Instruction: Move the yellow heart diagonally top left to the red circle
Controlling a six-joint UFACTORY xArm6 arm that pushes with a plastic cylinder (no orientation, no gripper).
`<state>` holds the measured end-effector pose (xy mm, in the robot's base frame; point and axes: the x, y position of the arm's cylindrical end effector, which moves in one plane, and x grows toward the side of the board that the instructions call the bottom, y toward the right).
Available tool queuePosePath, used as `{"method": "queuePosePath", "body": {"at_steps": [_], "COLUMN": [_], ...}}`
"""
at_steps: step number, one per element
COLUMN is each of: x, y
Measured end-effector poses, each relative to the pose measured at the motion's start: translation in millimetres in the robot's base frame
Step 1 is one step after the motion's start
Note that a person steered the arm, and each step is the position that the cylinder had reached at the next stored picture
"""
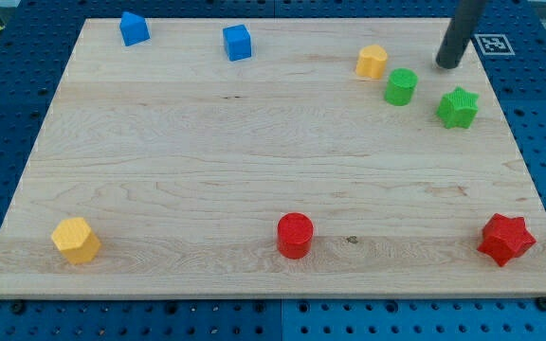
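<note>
A small yellow block point(373, 62), which seems to be the heart, lies near the view's top right. The red circle point(295, 235) stands near the bottom edge, at the middle. My tip point(448, 65) rests on the board to the right of that yellow block, apart from it. It is above the green star point(458, 107) and up-right of the green circle point(401, 86). It touches no block.
A second yellow block point(76, 239), pentagon-like, lies at the bottom left. A red star point(506, 239) is at the bottom right. Two blue blocks point(134, 28) point(238, 42) lie near the top edge, left of centre. The wooden board point(207, 142) is bordered by a blue pegboard.
</note>
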<state>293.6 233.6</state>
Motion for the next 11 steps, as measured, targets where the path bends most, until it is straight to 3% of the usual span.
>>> {"method": "queuePosePath", "body": {"at_steps": [1,7,11], "x": [1.7,-6.0,-10.1], "y": [-24.8,-25.9,-113.2]}}
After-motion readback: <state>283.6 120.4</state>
